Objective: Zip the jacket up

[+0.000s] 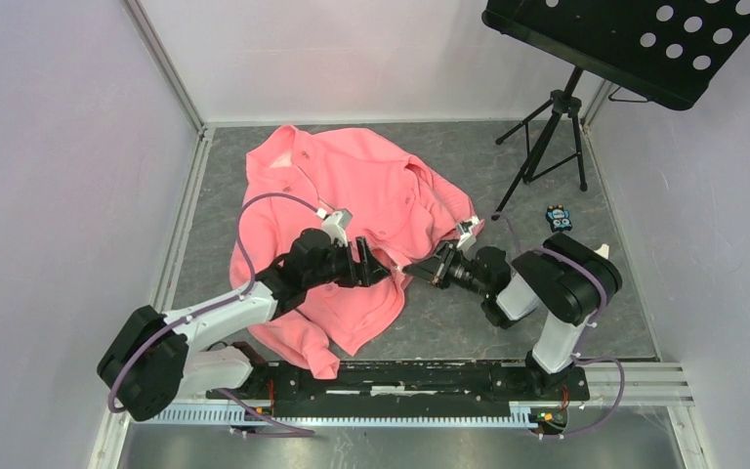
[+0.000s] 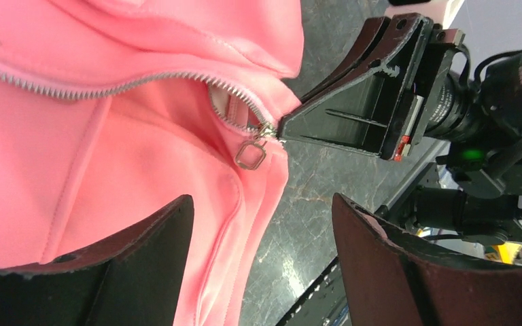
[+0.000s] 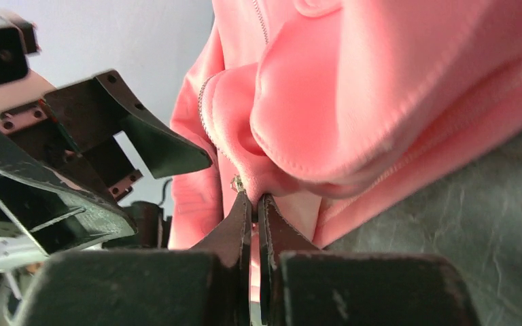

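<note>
Right jaws pinch crumpled pink jacket (image 1: 352, 186) beside zipper pull (image 2: 250, 155)

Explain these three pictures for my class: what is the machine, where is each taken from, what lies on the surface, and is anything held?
It is two robot arms bolted to a grey table, each ending in a two-finger gripper. The wide picture looks down from above; the other two come from cameras on the wrists. A pink jacket lies crumpled on the table, its zipper open. The right gripper is shut on the jacket's edge beside the zipper pull. The left gripper is open nearby, holding nothing. A black music stand is at the back.
</note>
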Controlling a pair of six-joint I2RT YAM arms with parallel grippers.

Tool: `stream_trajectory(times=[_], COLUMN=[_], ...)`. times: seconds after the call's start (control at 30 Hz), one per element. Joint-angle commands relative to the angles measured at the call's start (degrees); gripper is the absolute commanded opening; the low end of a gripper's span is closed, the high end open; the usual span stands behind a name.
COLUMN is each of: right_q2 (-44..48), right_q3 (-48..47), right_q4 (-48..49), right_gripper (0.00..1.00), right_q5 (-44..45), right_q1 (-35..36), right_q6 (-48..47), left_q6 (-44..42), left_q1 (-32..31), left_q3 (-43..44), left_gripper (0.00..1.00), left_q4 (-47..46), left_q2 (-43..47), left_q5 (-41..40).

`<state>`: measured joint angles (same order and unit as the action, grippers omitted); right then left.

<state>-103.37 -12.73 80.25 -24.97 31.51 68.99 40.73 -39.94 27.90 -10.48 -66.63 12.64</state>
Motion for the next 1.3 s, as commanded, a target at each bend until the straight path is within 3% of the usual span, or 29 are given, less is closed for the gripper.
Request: stream_trajectory(times=[0.0, 0.17, 0.27, 0.4, 0.7, 1.27], right_q2=[6.40, 13.11, 15.97, 19.69, 23.49, 24.62], right_q3=[-7.31, -11.07, -12.26, -12.60, -11.21, -8.91], right_q4=[-18.19, -32.38, -35.72, -39.48, -40.47, -37.42], right_gripper=[0.00, 0.00, 0.00, 0.00, 0.00, 0.00], right_q5=[-8.80, -7.38, -7.46, -6.32, -5.71, -6.85], right_q1=[-1.43, -1.71, -1.97, -2.31, -2.75, -2.77], right_q6=[-18.59, -27.97, -29.60, -30.26, -29.04, -26.86], left_q6=[-9.06, -13.30, -12.12, -11.77, -11.12, -11.66], left_q1=[-1.29, -7.43, -7.91, -8.91, -12.23, -13.41], left_q3=[7.16, 14.14, 14.67, 15.21, 16.94, 18.48], left_gripper=[0.79, 0.76, 0.70, 0.55, 0.42, 0.43], left_q4=[4.13, 12.52, 12.11, 10.70, 7.54, 6.09], left_q2=[-2.35, -5.49, -5.37, -6.07, -11.61, -18.08], left_q5=[-2.59, -17.63, -20.82, -21.17, -19.51, -20.85])
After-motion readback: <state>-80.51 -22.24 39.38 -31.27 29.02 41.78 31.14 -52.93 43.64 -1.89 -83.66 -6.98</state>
